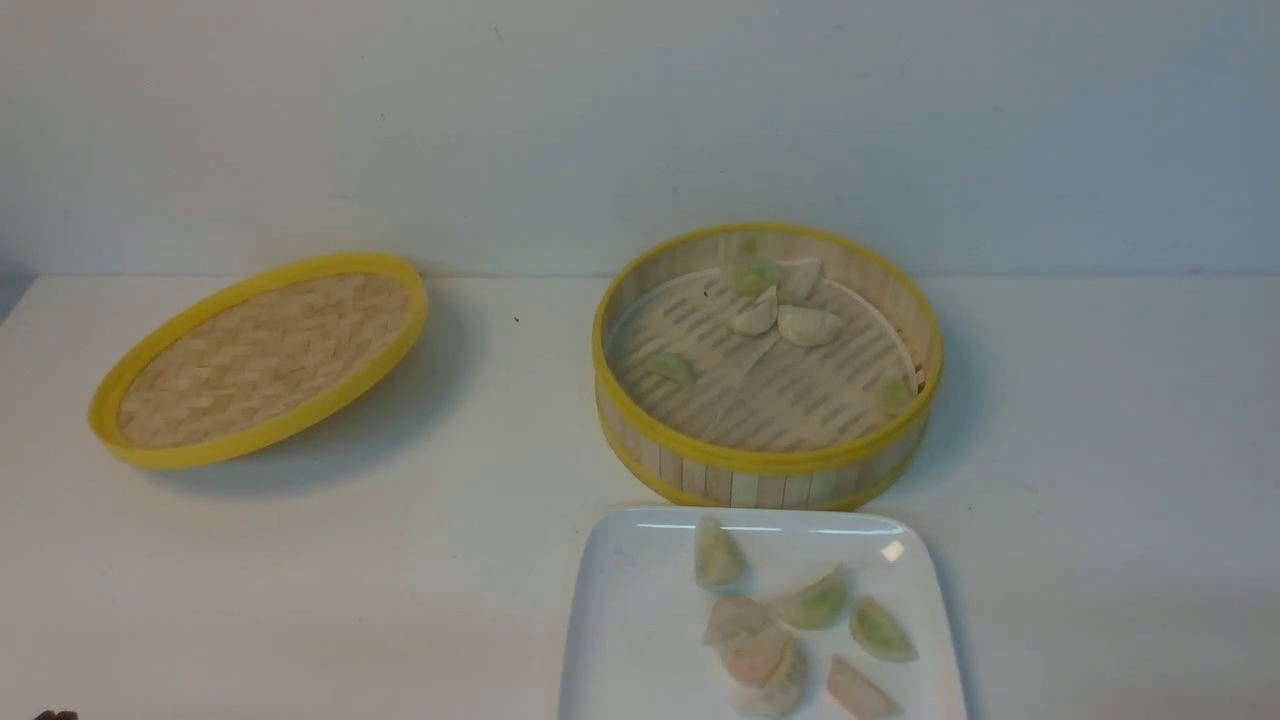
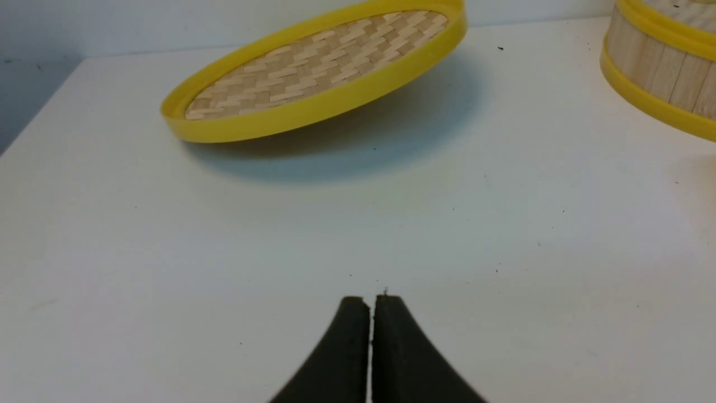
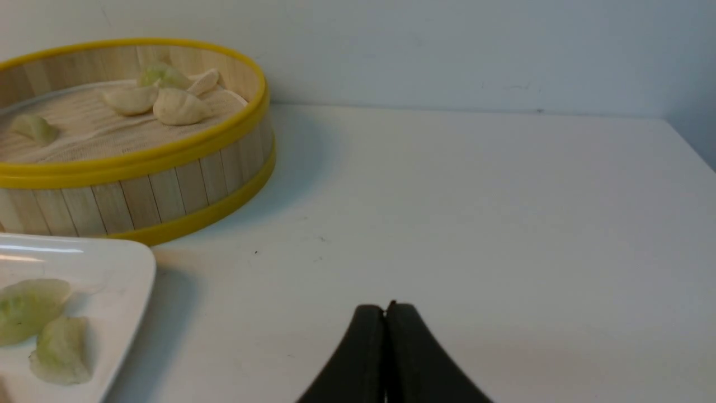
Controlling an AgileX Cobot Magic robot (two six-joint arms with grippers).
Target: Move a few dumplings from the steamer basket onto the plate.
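A: Starting at the left, what is sitting there?

B: The lid [image 1: 262, 357] is lying tilted on the table [image 1: 480, 560], well apart from the rest. The left gripper [image 2: 372, 305] is hovering low over bare table near it, jaws pressed together and holding nothing.

A: And moving toward the middle?

B: The basket [image 1: 765, 470] is standing right of centre, and the plate [image 1: 620, 620] is lying just in front of it, nearly touching its wall. Dumplings are showing in both: about five in the basket, with a cluster [image 1: 775, 300] bunched at the far side, a green one [image 1: 672, 368] on the left of the floor and another [image 1: 893, 392] against the right wall. Six or so are already sitting on the plate [image 1: 790, 630].

A: Then the right side?

B: The right gripper [image 3: 386, 313] is hanging over bare table, clenched too, gripping nothing. In its wrist view the basket and a plate corner are lying off to one side, so it is sitting to the right of both.

A: So which arm is better placed?

B: I'd judge the right one; the basket is nearer to it, the left one being off by the lid. The dumpling by the right wall looks the shortest reach, though I can't tell which way it is lying. Those jaws would need opening first. With this many plated, the task may be nearly finished.
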